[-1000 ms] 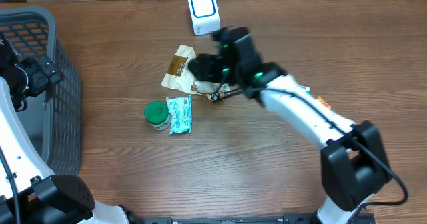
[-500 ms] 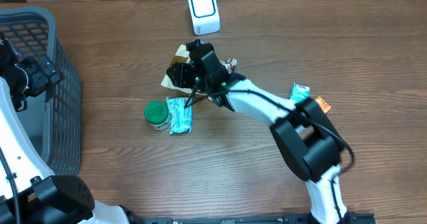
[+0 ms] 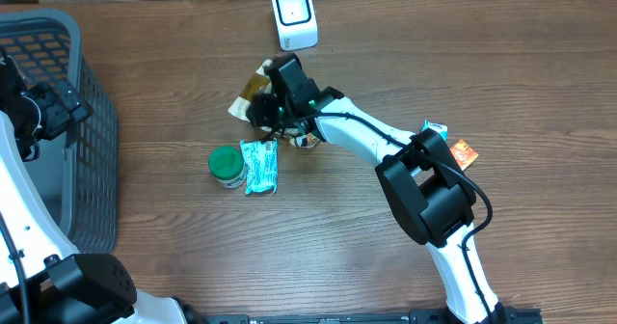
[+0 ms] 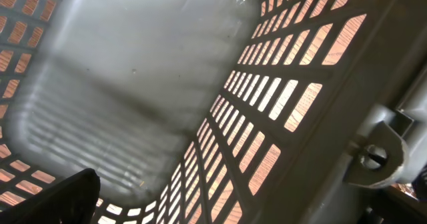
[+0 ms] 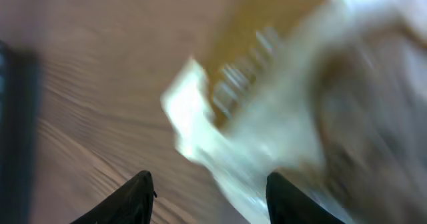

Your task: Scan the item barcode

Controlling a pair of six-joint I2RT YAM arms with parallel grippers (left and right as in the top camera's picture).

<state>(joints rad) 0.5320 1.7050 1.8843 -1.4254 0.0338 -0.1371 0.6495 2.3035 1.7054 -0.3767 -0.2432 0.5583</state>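
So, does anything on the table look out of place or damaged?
Only the cream-and-brown packet beside the right gripper looks crumpled, one edge seemingly curled up. The right wrist view is too blurred to confirm; nothing looks spilled.

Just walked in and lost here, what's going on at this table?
The right arm reaches out, jaws at a cream-and-tan packet near the white scanner; the wrist view is too blurred to show a firm grip. The left arm hangs over the grey basket, jaws wide open.
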